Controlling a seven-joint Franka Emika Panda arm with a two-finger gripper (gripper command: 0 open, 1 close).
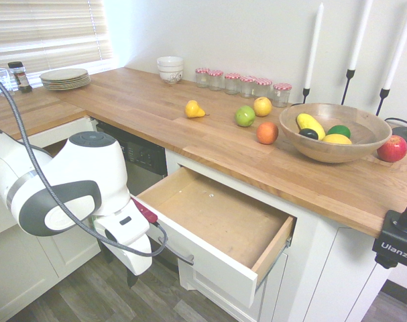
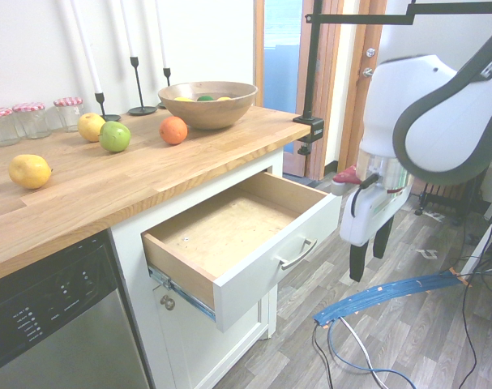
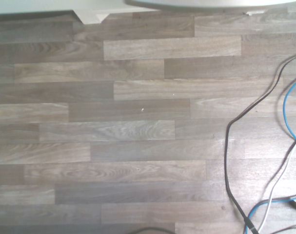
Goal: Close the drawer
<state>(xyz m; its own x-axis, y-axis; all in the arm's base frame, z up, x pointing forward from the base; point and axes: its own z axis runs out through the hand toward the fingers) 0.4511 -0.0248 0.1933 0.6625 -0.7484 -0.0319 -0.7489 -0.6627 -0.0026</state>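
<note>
The drawer [image 1: 213,215] [image 2: 229,223] stands pulled far out under the wooden countertop, and its pale wooden box is empty. Its white front [image 2: 266,279] carries a curved silver handle [image 2: 298,254] [image 1: 178,252]. My gripper [image 2: 370,253] [image 1: 131,274] hangs in front of the drawer front, beside the handle, a short gap away and touching nothing. It points down at the floor, and its dark fingers [image 2: 357,263] are open with nothing between them. The wrist view shows mostly grey floor planks [image 3: 138,122].
A dishwasher [image 1: 139,161] [image 2: 51,324] sits beside the drawer. On the countertop [image 1: 190,134] are loose fruit, a wooden bowl [image 1: 334,131] of fruit, jars, candlesticks, plates and white bowls. Cables [image 2: 375,296] lie on the floor by the arm.
</note>
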